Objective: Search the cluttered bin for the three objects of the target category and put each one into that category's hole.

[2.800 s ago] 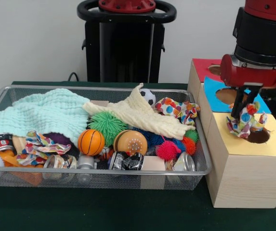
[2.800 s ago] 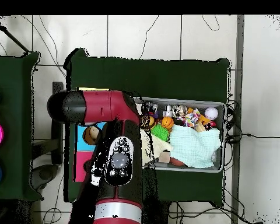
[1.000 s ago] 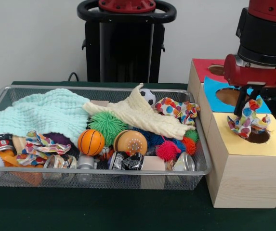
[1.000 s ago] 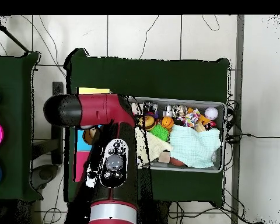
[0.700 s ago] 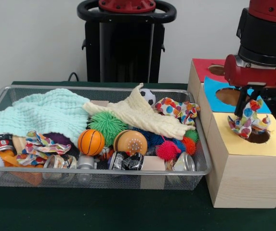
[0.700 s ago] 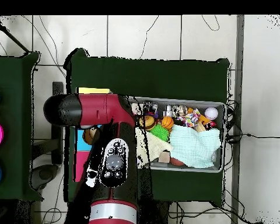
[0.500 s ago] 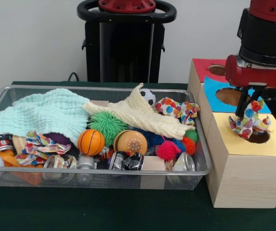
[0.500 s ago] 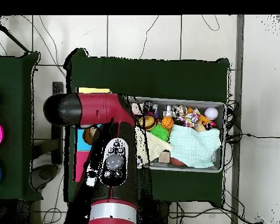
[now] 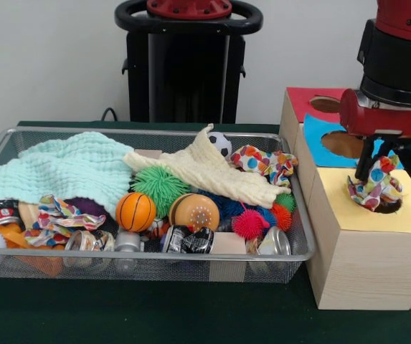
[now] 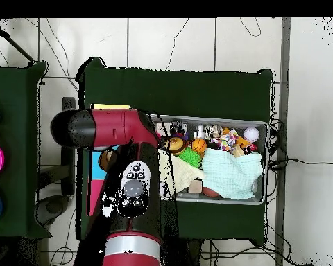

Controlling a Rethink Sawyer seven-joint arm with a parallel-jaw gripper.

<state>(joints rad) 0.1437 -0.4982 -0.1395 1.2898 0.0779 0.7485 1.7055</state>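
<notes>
cloth: polka-dot cloth (image 9: 374,188) bunched right over the yellow box's hole (image 9: 390,206)
gripper: gripper (image 9: 374,168) pinches the cloth's top, jaws closed on it
handling: guessing it's light, floppy and snaggy; grab a bunched fold
bin: look-alike patterned rags in the wire basket (image 9: 302,233), left of the hole

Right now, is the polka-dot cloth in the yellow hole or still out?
Partly in. The polka-dot cloth hangs from the gripper, its lower end at the hole in the yellow-topped box, most of it above.
</notes>
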